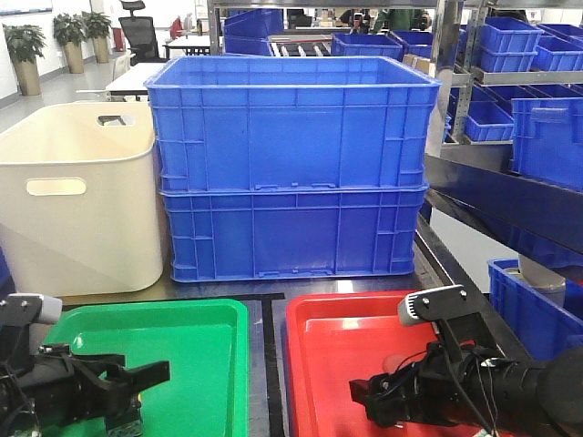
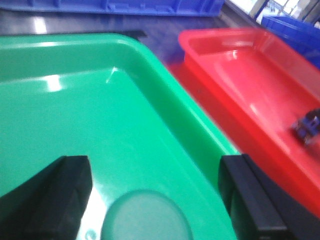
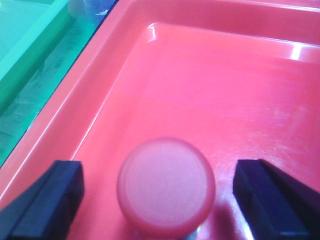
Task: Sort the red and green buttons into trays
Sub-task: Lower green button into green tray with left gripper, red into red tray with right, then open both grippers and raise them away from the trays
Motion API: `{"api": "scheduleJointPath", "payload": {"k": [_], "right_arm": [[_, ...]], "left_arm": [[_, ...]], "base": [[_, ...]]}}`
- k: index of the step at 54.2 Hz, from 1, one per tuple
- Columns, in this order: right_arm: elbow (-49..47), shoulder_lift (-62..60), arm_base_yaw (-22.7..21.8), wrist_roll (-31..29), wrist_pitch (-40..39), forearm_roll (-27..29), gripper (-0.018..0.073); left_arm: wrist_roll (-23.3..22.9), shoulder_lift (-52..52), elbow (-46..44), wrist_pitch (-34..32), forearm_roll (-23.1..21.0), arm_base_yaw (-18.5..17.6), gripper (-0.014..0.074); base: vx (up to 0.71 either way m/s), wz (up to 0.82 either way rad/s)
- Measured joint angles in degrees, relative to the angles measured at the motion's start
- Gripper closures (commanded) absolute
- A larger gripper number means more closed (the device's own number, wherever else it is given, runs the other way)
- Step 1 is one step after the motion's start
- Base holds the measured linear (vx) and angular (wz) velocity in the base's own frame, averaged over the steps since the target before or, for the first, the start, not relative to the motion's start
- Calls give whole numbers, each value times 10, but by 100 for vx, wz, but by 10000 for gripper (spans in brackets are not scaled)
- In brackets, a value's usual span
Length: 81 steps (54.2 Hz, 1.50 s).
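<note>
The green button [image 2: 147, 217] shows its round cap low in the left wrist view, on the floor of the green tray [image 2: 65, 100]. My left gripper [image 2: 154, 170] is open, its dark fingers [image 2: 50, 200] wide apart on either side of the cap and clear of it. The red button [image 3: 166, 187] sits cap-up on the floor of the red tray [image 3: 225, 85]. My right gripper [image 3: 159, 172] is open around it, with both fingers [image 3: 270, 200] well apart from the cap. In the front view the left gripper [image 1: 137, 396] hangs over the green tray [image 1: 182, 337] and the right gripper [image 1: 364, 401] over the red tray [image 1: 346, 337].
Two stacked deep blue crates [image 1: 291, 164] stand right behind the trays, with a cream tub [image 1: 77, 196] to their left. Shelving with more blue crates [image 1: 547, 137] runs along the right. A dark strip of table [image 1: 266, 364] separates the two trays.
</note>
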Motion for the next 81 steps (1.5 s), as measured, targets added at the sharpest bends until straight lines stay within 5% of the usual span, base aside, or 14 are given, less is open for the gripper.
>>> {"api": "scheduleJointPath", "payload": {"k": [22, 45, 81], "right_arm": [[5, -229, 0, -18, 2, -4, -17], [150, -383, 0, -24, -56, 0, -14], [153, -385, 0, -24, -55, 1, -14]], "left_arm": [[40, -223, 0, 70, -16, 0, 2], [39, -530, 112, 167, -19, 0, 8], [41, -569, 139, 180, -27, 0, 13]], "base": [[0, 0], [0, 0], [0, 0]]}}
